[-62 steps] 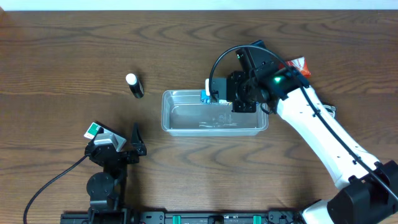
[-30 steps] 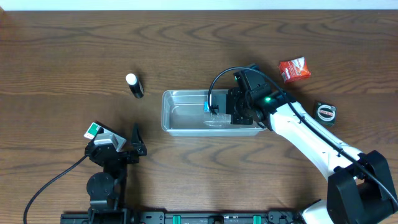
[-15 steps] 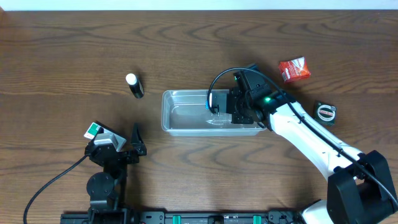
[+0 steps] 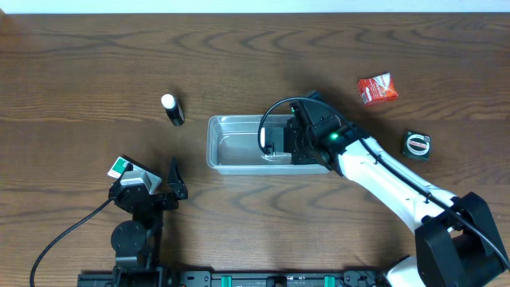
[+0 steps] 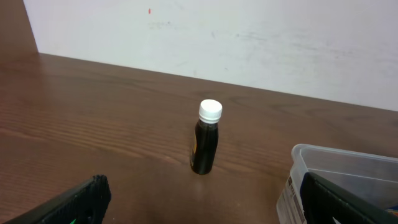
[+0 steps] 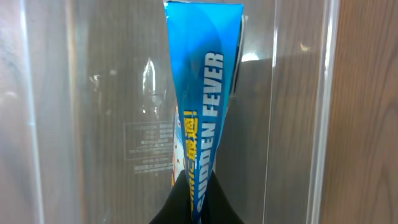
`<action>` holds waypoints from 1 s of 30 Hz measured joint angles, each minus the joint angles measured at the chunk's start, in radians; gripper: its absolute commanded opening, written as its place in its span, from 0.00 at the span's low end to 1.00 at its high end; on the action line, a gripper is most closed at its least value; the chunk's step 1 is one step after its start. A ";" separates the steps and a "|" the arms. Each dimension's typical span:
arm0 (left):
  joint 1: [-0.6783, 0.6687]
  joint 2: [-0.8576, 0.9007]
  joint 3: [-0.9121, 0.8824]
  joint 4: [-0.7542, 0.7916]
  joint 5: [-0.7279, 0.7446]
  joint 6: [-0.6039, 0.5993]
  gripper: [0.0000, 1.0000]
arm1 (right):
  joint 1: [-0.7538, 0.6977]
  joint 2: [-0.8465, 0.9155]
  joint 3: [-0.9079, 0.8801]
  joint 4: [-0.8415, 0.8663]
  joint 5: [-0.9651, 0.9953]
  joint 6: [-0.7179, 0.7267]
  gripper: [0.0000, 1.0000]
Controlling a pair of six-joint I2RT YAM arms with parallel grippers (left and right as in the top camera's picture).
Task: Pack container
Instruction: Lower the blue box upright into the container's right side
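Note:
The clear plastic container [image 4: 231, 149] sits mid-table; its corner shows in the left wrist view [image 5: 348, 165] and its floor and walls in the right wrist view [image 6: 112, 124]. My right gripper [image 4: 275, 143] is down inside the container, shut on a blue snack packet [image 6: 202, 106] printed "SUDDEN FEVER", pinched at its lower end [image 6: 198, 199]. In the overhead view the arm hides most of the packet. My left gripper [image 4: 171, 179] is open and empty at the front left; its two fingertips frame the left wrist view [image 5: 199, 205].
A small dark bottle with a white cap [image 4: 172, 109] stands left of the container, also in the left wrist view [image 5: 206, 138]. A red packet [image 4: 377, 88] and a round tape measure [image 4: 416, 145] lie to the right.
My right gripper has come down into the container with the blue packet, and the arm now covers most of the packet from above. The left arm has not moved.

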 measured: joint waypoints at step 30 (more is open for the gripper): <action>0.000 0.000 0.000 0.000 0.000 0.000 0.98 | 0.000 -0.002 -0.067 0.114 0.071 0.078 0.33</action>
